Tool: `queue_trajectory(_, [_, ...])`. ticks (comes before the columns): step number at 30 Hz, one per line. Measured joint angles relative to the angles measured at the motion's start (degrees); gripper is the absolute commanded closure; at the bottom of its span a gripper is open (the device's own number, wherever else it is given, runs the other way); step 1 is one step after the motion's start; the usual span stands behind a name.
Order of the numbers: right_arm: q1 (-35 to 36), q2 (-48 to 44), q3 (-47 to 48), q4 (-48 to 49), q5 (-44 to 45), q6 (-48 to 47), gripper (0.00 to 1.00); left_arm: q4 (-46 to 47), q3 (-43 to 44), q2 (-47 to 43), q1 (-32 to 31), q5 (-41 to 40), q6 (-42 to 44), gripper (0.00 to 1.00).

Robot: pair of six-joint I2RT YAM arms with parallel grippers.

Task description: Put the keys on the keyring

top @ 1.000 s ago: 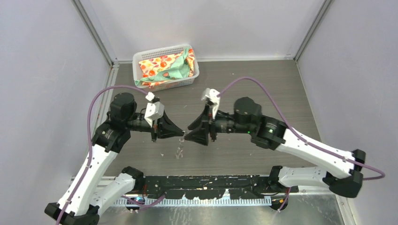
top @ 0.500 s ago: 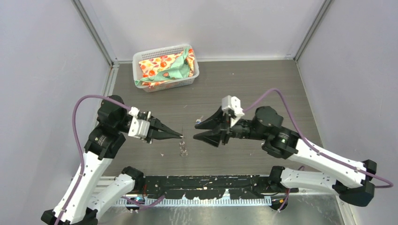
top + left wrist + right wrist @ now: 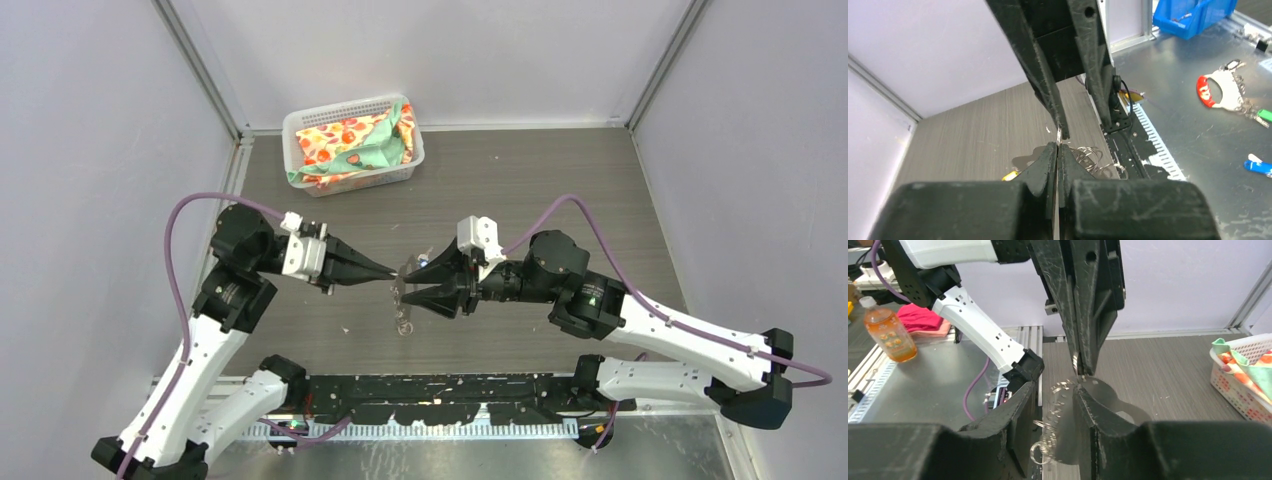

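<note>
My left gripper (image 3: 388, 274) is shut on the keyring (image 3: 404, 283), a pale flat metal piece held above the table with small wire rings (image 3: 403, 321) dangling under it. In the left wrist view the plate (image 3: 1059, 134) shows edge-on, pinched at the left gripper's tips (image 3: 1057, 146). My right gripper (image 3: 413, 284) faces the left one with its jaws apart on either side of the keyring (image 3: 1066, 435). A gap shows at the right gripper (image 3: 1054, 387) on one side. A blue key (image 3: 424, 261) lies off the table. A yellow key head (image 3: 1009, 175) peeks out under the left fingers.
A white basket (image 3: 352, 142) of patterned cloth stands at the back left, also seen in the right wrist view (image 3: 1243, 380). The black mounting rail (image 3: 440, 386) runs along the near edge. Off the table are an orange bottle (image 3: 885, 335) and a blue bin (image 3: 1193, 15).
The right gripper has come back to the keyring and narrowed its jaws round it. The left gripper, still shut on the keyring, has shifted slightly up and right.
</note>
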Motion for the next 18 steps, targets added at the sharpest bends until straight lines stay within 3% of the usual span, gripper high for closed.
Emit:
queue_trajectory(6, [1.22,0.02,-0.02,2.73,4.48,-0.22,0.71,6.34,-1.03,1.70,-0.50,-2.19,-10.08,1.00])
queue_trajectory(13, [1.42,0.35,0.00,5.11,6.71,-0.74,0.99,8.33,-1.03,1.36,-0.68,-2.62,-13.81,1.00])
queue_trajectory(18, [1.62,1.11,0.24,3.93,7.04,-0.76,0.99,8.94,-1.03,1.01,-0.72,-2.64,-14.97,1.00])
